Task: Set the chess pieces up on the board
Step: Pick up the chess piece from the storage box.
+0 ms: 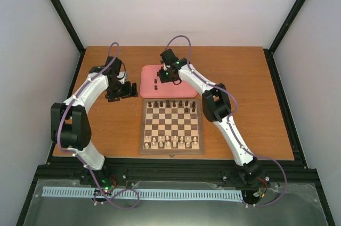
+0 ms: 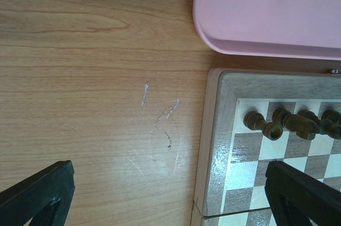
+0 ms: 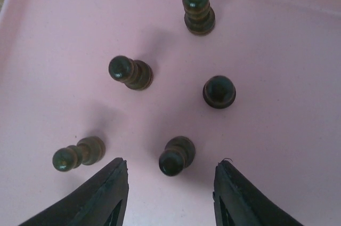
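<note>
1. The right gripper (image 3: 170, 172) had its jaws apart, straddling one dark pawn (image 3: 177, 155); no contact was seen.
2. Six dark chess pieces (image 3: 130, 72) sat on the pink tray (image 3: 277, 130). Others lined the far row of the board (image 1: 144, 130).
3. The left gripper (image 2: 169, 171) was wide apart and empty, over the table (image 2: 80, 77) beside the board.

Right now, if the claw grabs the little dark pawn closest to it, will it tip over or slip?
The pawn probably tips easily: it stands tall on a narrow base. Its round, shiny head may slip if pinched high. Knocked over on the smooth pink tray, it would likely roll.
</note>
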You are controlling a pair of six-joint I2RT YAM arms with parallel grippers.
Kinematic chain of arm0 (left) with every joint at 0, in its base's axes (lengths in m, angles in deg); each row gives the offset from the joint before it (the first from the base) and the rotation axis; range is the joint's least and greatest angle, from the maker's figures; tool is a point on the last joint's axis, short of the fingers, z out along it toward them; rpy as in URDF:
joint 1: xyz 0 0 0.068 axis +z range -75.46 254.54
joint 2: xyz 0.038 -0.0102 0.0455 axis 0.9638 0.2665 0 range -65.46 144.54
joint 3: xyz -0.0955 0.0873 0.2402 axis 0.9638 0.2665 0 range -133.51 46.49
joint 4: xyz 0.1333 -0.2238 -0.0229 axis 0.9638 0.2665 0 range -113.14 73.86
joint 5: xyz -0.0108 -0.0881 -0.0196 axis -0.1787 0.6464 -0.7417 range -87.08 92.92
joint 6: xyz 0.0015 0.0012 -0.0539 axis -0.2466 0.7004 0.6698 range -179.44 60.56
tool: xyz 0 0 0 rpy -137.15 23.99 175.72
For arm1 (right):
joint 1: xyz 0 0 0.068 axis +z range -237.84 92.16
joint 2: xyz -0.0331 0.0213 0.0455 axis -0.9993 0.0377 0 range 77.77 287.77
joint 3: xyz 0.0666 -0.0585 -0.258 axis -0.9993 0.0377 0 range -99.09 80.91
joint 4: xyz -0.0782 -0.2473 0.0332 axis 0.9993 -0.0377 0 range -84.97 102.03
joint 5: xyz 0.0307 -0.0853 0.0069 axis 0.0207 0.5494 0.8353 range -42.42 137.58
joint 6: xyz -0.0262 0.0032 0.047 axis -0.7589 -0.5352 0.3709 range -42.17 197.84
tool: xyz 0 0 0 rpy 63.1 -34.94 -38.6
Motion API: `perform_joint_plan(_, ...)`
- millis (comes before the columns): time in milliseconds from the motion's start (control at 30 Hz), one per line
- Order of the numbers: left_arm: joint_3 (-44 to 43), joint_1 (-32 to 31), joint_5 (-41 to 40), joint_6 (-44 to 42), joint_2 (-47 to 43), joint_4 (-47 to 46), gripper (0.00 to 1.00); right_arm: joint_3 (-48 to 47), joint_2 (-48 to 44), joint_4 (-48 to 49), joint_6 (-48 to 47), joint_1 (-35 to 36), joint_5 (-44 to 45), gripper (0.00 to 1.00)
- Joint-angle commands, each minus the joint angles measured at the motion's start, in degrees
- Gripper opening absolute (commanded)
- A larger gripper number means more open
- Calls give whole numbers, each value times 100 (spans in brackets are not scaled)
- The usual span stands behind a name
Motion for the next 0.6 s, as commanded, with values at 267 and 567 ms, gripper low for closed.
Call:
perform_joint_plan(267,-159,14,91,-80,188,-13,100,-325,195,256,32,17,28,33)
perform_joint_plan(567,-193,14,95,-81,234,-6,100,-481,350,172,45,-18,79,33)
